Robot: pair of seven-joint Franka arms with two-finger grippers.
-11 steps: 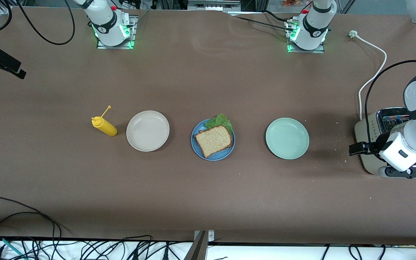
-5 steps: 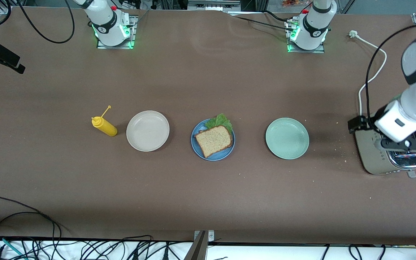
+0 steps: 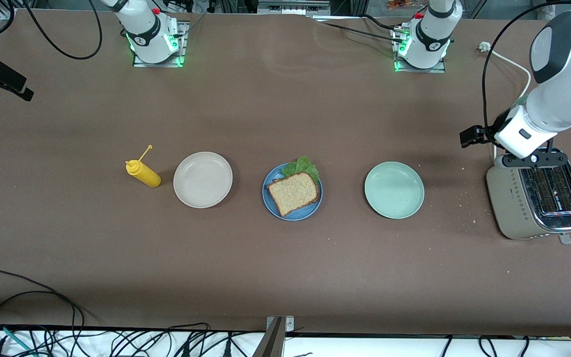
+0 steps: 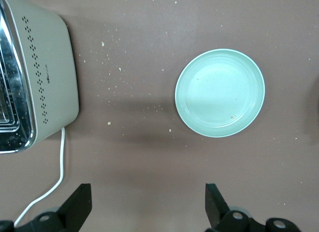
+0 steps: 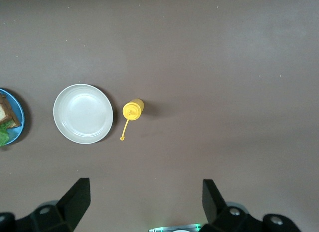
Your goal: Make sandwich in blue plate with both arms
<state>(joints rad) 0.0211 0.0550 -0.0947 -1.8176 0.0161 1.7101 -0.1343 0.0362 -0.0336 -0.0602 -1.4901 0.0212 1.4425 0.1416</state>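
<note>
Since a second ago the left arm has swung up off the toaster (image 3: 537, 196), toward its base; the toaster's slots now show uncovered, and nothing on the table has shifted. Left gripper (image 4: 146, 208) hangs over bare table between the toaster and the mint plate (image 3: 394, 190), fingers (image 4: 79, 206) spread wide, holding nothing. Right gripper (image 5: 144, 204) is high over the right arm's end of the table, also wide and empty; that arm waits. The sandwich (image 3: 295, 190) lies on the blue plate (image 3: 270, 198) at mid-table, top slice square on, lettuce (image 3: 302, 165) poking out over the rim on the side toward the bases. Beige plate (image 3: 202, 179) and mustard bottle (image 3: 142, 172) stand just beside each other toward the right arm's end; the plates are well apart. Broad open brown table (image 3: 285, 109) lies between the plates and the bases. Crumbs lie scattered near the toaster, whose white cord (image 3: 511, 99) runs toward the bases.
</note>
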